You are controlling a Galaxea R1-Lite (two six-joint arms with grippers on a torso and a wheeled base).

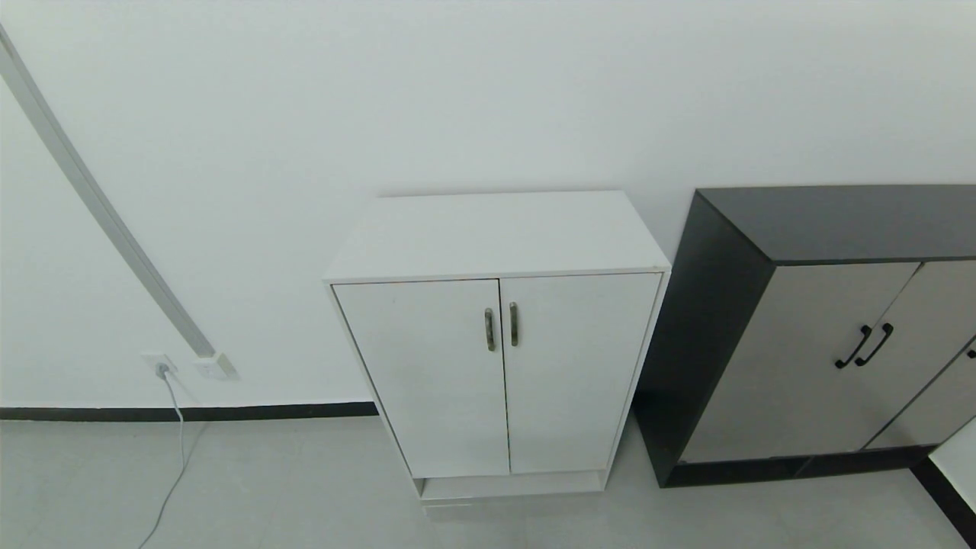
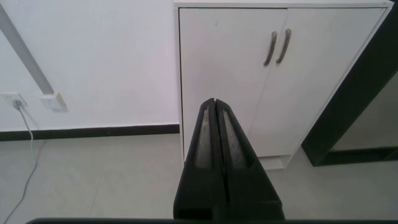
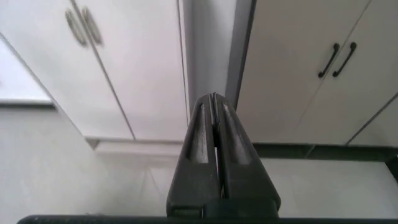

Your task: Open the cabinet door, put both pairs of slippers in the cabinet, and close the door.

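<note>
Well short of the white cabinet [image 1: 496,374], both grippers are closed and empty.

Left gripper [image 2: 214,107] is held level above the grey floor [image 2: 93,180], its fingers pressed flat together with nothing between them, pointing at the cabinet's left door [image 2: 227,68]. Right gripper [image 3: 214,99] has the same pose, fingers together and empty, aimed at the narrow gap between the white cabinet and the dark cabinet [image 1: 808,343] just to its right. The white cabinet stands against the far wall, both doors closed, with its two upright handles [image 1: 489,329] side by side at the middle seam. A wall socket [image 1: 162,369] with a cable sits low on the left.
</note>
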